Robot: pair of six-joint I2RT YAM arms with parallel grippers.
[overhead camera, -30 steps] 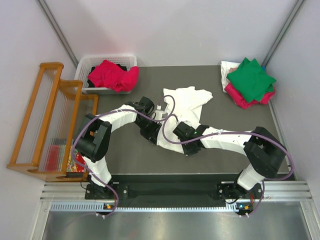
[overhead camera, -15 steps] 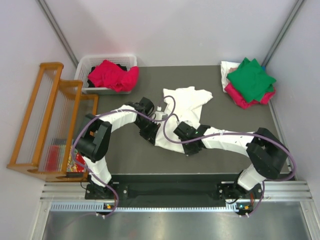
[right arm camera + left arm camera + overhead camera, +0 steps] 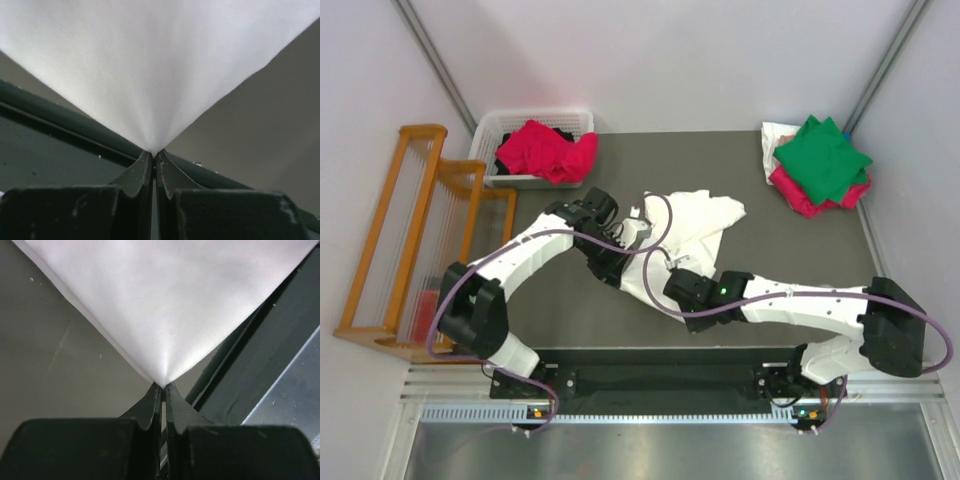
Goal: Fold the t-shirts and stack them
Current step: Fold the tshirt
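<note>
Close to the robot, the left jaws have just snapped shut. A moment ago they were part open; now they pinch a near corner of the white t-shirt (image 3: 698,215). The right jaws are closed tight on another near corner, as they were before. In both wrist views the cloth fans out from the closed tips, pulled smooth, with the table (image 3: 800,240) showing below it. The left arm (image 3: 535,250) and the right arm (image 3: 800,300) have both moved since a second ago, and the near end of the white t-shirt has come up with them. Its far end lies crumpled in the middle of the table. So now the robot has two good holds, and I think it can lift and spread the cloth flat, which it needs to do before it folds. Farther back on the right, a folded green t-shirt (image 3: 822,155) sits on top of a folded pink t-shirt (image 3: 798,195). Far back on the left, a loose pink t-shirt (image 3: 545,150) spills out of the white basket (image 3: 492,130) and waits its turn.
</note>
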